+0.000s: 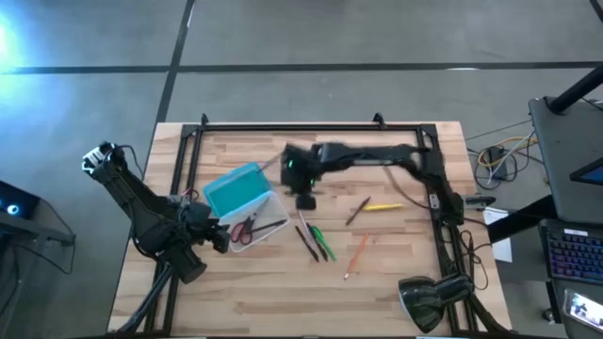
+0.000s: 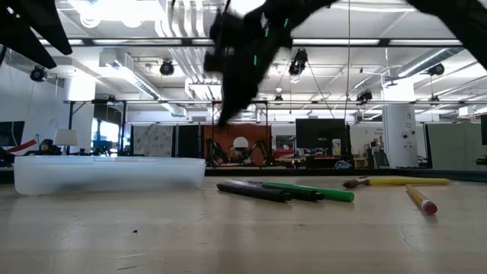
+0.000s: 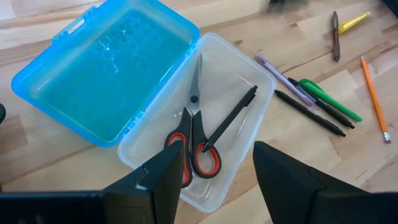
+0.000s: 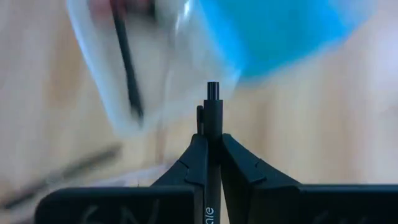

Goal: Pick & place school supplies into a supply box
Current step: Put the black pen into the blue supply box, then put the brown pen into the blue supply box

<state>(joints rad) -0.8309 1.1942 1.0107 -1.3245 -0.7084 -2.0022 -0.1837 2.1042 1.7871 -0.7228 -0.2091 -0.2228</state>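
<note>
On the desk the box lies open, scissors and a pen in its tray. Right of it lie pens, a marker, then a pencil.

Both arms are dark, near black, built of chunky jointed links. The right arm carries a small green light near its wrist. The left gripper has two broad, wedge-shaped matte black fingers. The right gripper has broad, wedge-shaped black fingers.
</note>
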